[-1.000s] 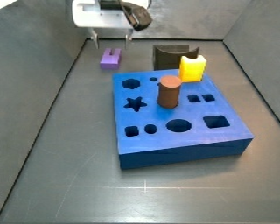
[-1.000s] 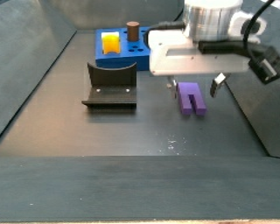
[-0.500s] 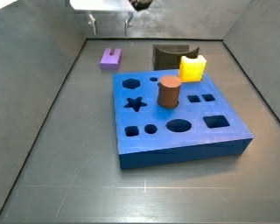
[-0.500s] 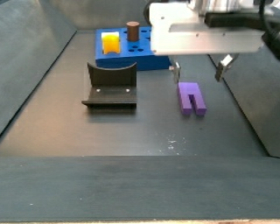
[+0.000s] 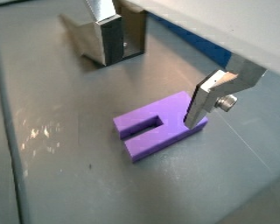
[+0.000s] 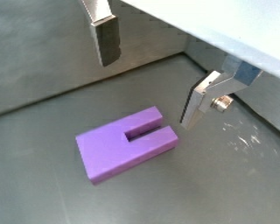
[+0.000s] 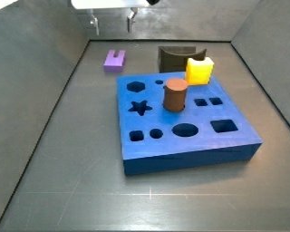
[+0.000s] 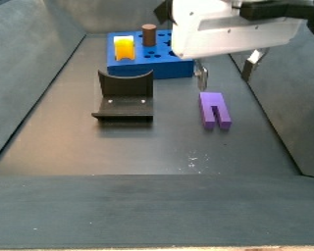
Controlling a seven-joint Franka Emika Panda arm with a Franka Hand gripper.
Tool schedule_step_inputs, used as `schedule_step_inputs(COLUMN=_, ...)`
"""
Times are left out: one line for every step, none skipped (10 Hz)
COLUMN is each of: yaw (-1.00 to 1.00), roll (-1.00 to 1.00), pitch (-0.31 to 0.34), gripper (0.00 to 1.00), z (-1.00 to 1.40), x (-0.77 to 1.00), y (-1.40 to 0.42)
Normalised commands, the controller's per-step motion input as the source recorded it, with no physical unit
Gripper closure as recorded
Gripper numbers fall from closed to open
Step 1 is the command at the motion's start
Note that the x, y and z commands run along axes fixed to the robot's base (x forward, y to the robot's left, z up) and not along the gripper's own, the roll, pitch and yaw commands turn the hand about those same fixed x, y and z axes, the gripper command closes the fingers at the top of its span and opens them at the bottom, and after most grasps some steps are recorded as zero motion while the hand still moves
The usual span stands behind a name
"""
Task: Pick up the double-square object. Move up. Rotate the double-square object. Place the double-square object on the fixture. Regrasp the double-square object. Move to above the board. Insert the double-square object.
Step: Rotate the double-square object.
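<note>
There is one double-square object [image 8: 216, 110], a small lavender plastic block with a slot cut into one end. It lies flat on the dark grey worktop [image 7: 62, 136], near the far edge in a side view [image 7: 113, 61] and close to one side wall. Nothing touches it. In both wrist views the block [image 5: 163, 129] [image 6: 125, 143] rests on the worktop below the fingers, with bare surface all around it.

The gripper [image 8: 226, 69] hangs above the block, high up near the edge of the picture. Its two flat silver fingers [image 6: 104, 35] stand wide apart and hold nothing; one finger [image 5: 206, 101] appears in front of the block's end in a wrist view, and I cannot tell its height over the block from there.

There is one fixture [image 8: 123, 96], a small black bracket with raised sides. It stands on the worktop between the block and the other side wall, well apart from the block.

There is one board [image 7: 184, 122], a thick blue square slab with shaped holes, in the middle of the worktop. It carries one brown cylinder [image 7: 176, 93] and one yellow block [image 7: 199, 70]. Between the board and the lavender block there is a strip of open worktop.
</note>
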Motion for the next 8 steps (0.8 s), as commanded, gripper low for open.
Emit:
schedule_step_inputs(yaw=1.0, roll=0.0, pitch=-0.002, gripper=0.0, z=-0.09, x=0.04, y=0.0)
schedule_step_inputs(yaw=1.0, roll=0.0, pitch=-0.002, gripper=0.0, z=-0.07, x=0.04, y=0.0)
schedule_step_inputs(yaw=1.0, roll=0.0, pitch=-0.002, gripper=0.0, z=-0.07, x=0.04, y=0.0)
schedule_step_inputs(yaw=1.0, roll=0.0, pitch=-0.002, gripper=0.0, z=-0.07, x=0.04, y=0.0)
schedule_step_inputs(yaw=1.0, roll=0.0, pitch=-0.003, gripper=0.0, z=-0.06, x=0.04, y=0.0)
schedule_step_inputs(yaw=1.0, roll=0.0, pitch=-0.003, gripper=0.0, z=-0.06, x=0.04, y=0.0)
schedule_step_inputs(yaw=1.0, roll=0.0, pitch=-0.003, gripper=0.0, z=-0.06, x=0.04, y=0.0)
schedule_step_inputs(yaw=1.0, roll=0.0, pitch=-0.003, gripper=0.0, z=-0.06, x=0.04, y=0.0)
